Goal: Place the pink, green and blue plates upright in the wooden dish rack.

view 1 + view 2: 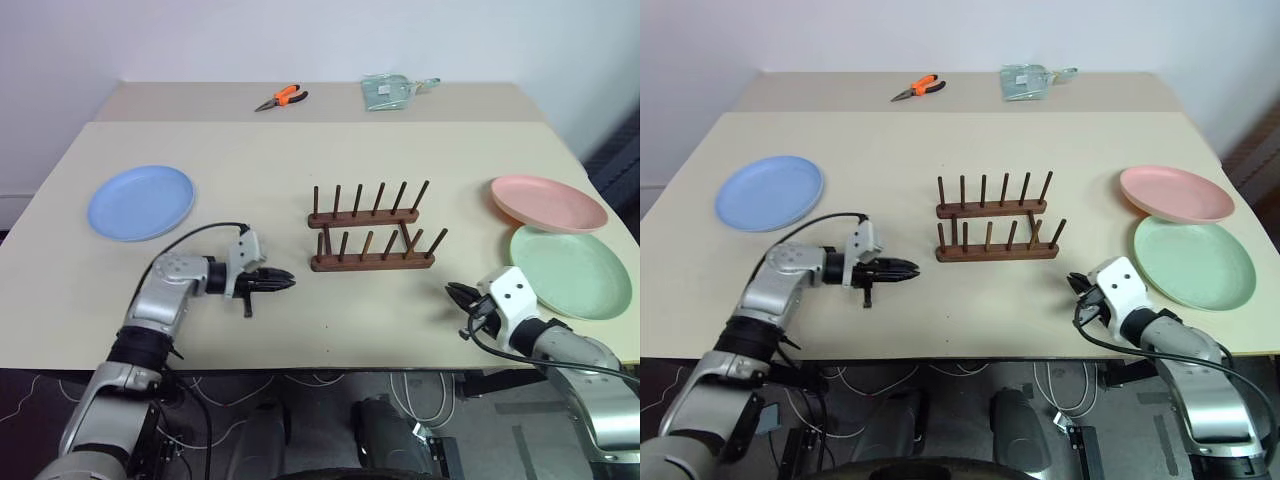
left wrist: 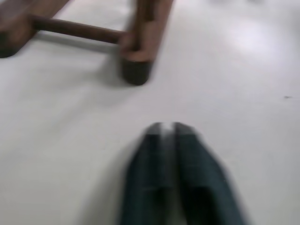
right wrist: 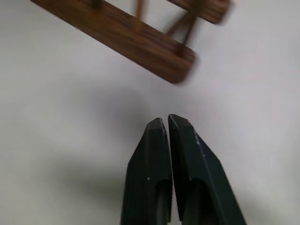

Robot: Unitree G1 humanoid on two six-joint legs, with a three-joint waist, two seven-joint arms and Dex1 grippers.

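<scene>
The dark brown wooden dish rack (image 1: 372, 232) stands empty mid-table, between the left gripper (image 1: 281, 281) and right gripper (image 1: 456, 294) (jaws closed, holding nothing); the light blue plate (image 1: 141, 202) lies flat at left, and the salmon pink plate (image 1: 548, 203) overlaps the mint green plate (image 1: 570, 271) at right, each within its nearer arm's reach.

Orange-handled pliers (image 1: 281, 97) lie on the far table section, jaws pointing away from the clear plastic packet (image 1: 388, 91) well off to their right, approx level w/ them. Both sit on the rear beige tabletop (image 1: 180, 100), and a seam just on the near side of the pliers splits it from the bigger front tabletop (image 1: 250, 150). White wall (image 1: 300, 40) right behind the pliers.
</scene>
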